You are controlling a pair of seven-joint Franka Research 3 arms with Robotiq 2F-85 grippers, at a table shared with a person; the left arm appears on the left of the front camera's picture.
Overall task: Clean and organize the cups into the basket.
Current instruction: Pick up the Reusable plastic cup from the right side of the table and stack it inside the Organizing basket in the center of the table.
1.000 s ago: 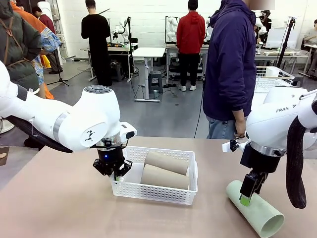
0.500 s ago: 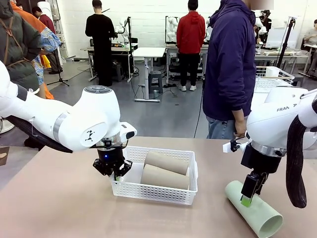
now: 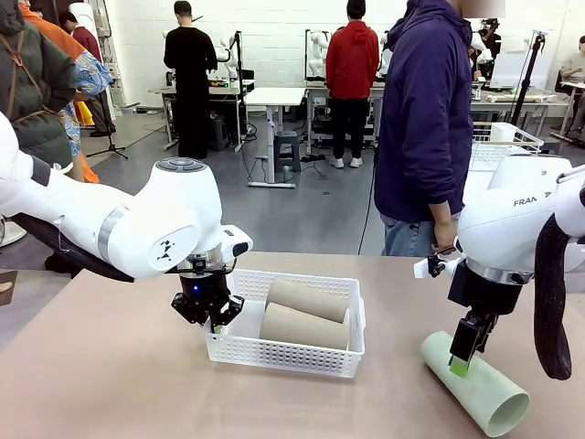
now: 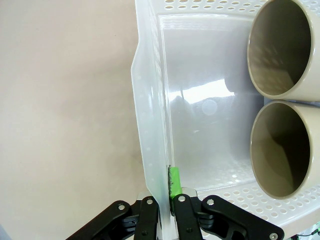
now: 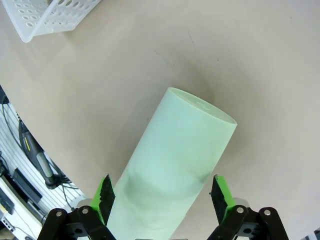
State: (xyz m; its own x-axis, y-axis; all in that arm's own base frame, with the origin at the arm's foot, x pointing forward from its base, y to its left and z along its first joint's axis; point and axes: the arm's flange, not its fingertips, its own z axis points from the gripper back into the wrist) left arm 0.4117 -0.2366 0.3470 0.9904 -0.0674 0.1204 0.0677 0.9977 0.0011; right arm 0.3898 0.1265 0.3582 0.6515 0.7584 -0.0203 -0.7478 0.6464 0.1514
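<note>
Right wrist view: mint cup (image 5: 172, 175) between open jaws.

Left gripper (image 4: 167, 210) pinches the basket (image 4: 150, 115) wall; two beige cups (image 4: 280, 47) lie side by side inside

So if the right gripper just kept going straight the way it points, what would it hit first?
Most likely the green cup lying on its side on the table. The right gripper is open with a finger on either side of it; how much gap remains is unclear.
</note>
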